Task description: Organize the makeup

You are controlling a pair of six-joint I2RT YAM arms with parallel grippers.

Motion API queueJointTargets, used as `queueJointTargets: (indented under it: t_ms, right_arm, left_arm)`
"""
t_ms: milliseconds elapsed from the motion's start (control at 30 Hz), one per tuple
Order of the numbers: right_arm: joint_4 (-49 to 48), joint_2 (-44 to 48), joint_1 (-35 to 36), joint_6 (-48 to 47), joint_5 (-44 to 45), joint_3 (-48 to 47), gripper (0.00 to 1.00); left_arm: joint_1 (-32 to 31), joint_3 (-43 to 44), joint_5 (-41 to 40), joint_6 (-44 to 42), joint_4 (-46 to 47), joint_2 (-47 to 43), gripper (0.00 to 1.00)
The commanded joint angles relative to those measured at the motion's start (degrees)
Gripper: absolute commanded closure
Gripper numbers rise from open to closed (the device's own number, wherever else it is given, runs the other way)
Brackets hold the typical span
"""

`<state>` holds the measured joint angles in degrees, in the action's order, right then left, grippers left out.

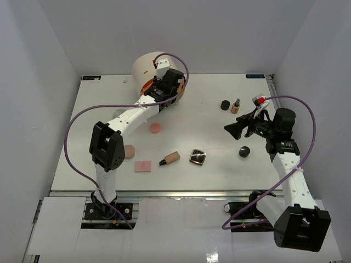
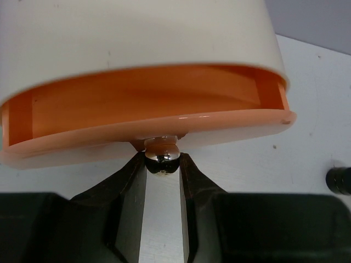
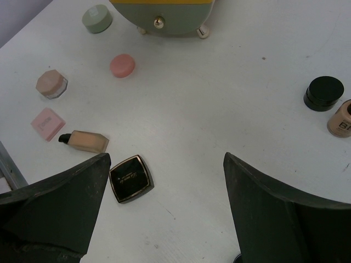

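My left gripper [image 2: 163,165] is shut on the small shiny knob [image 2: 162,155] of the orange drawer [image 2: 148,104], which stands partly out of the cream cylinder [image 1: 147,66]. Loose makeup lies on the table: a pink round compact [image 1: 156,128], an octagonal compact [image 1: 129,151], a pink rectangular compact [image 1: 142,166], a tan bottle on its side [image 1: 170,158], a black square compact [image 1: 197,157], two black jars [image 1: 225,104] [image 1: 244,152] and an upright tan bottle [image 1: 236,106]. My right gripper [image 1: 233,129] hangs open above the table right of centre, holding nothing.
A pale green round compact [image 3: 97,18] lies left of the cylinder's base [image 3: 164,13]. The white table [image 1: 219,175] is walled at the back and both sides. A metal rail [image 1: 181,193] runs along its near edge.
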<state>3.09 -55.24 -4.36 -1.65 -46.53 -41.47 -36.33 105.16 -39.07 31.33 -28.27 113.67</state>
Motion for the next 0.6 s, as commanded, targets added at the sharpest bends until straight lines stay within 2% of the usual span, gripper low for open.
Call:
queueJointTargets:
  t_ms: [0,200,367,433,567]
  right_arm:
    - [-0.7,0.4,0.3,0.2,0.5,-2.5,0.1]
    - [-0.8,0.6,0.3,0.1,0.8,-2.4,0.1]
    - [-0.9,0.6,0.3,-0.2,1.1,-2.3,0.1]
    - [-0.9,0.6,0.3,-0.3,1.1,-2.3,0.1]
    - [-1.0,0.6,0.3,-0.5,1.2,-2.2,0.1]
  left_arm:
    - [-5.2,-4.8,3.1,2.0,-0.1,-7.1,0.9]
    - [-7.4,-11.9,3.9,5.1,0.7,-11.3,0.9]
    - [-7.7,-13.3,4.4,5.9,1.2,-12.6,0.88]
    - [-7.8,-13.3,4.1,5.8,1.3,-12.8,0.8]
    - [-7.7,-13.4,4.1,5.6,1.5,-13.4,0.55]
